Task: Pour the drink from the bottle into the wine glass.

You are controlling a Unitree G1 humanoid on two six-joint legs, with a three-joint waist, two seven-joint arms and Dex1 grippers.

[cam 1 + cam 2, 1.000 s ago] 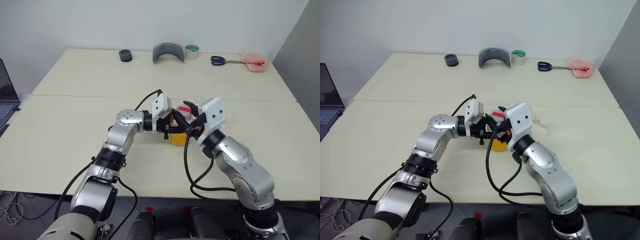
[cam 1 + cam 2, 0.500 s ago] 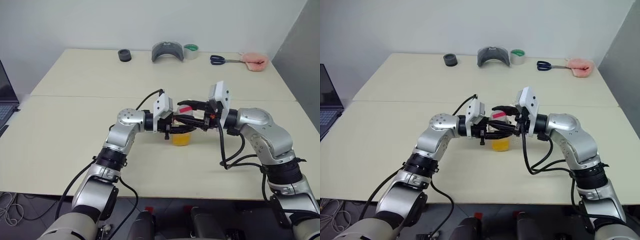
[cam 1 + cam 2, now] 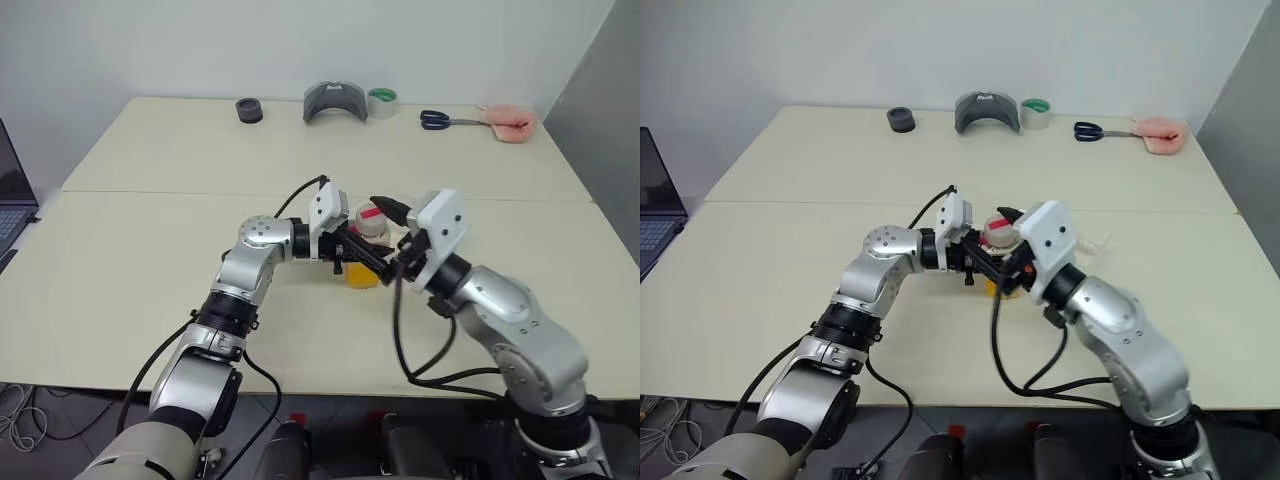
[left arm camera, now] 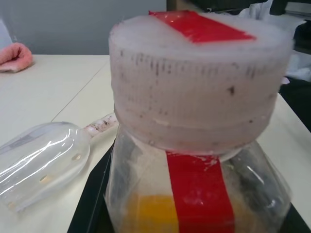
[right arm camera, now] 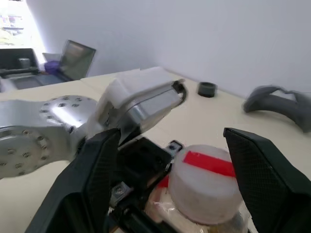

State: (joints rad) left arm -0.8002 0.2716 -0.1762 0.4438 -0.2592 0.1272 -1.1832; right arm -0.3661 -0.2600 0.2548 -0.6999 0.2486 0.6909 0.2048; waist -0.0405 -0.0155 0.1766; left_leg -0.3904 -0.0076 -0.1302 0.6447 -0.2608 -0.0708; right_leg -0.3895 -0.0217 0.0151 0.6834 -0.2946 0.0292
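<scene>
Since half a second ago the right arm has folded its elbow back toward the near edge of the desk, and the right gripper [image 5: 167, 160] has spread wider; its two black fingers [image 5: 99, 170] stand apart on either side of the cap [image 5: 204, 187] without touching it. One fingertip shows above the cap in the head view, the other lower, near the bottle's shoulder.

The left gripper [image 3: 352, 255] is clamped on the bottle [image 4: 194, 194] just below the cap, holding it upright in the middle of the desk [image 3: 150, 250], a little nearer the front edge than the back. The left forearm lies level, reaching across to the right.

A red stripe runs over the white cap and down the clear side of the bottle as a vertical label [image 4: 199, 194]; no writing on it can be read. The drink [image 3: 362, 277], orange-yellow, sits in the bottle's lower part.

The wine glass [image 4: 41, 162] lies on its side on the desk just beyond the bottle, toward the right edge, with a pale strip near its stem.

Along the far edge of the desk lie a black ring [image 3: 250, 110], a grey curved piece [image 3: 336, 102], a roll of green tape [image 3: 383, 102], scissors [image 3: 445, 121] and a pink cloth [image 3: 510, 124]. A laptop [image 3: 658, 215] shows beyond the left edge.
</scene>
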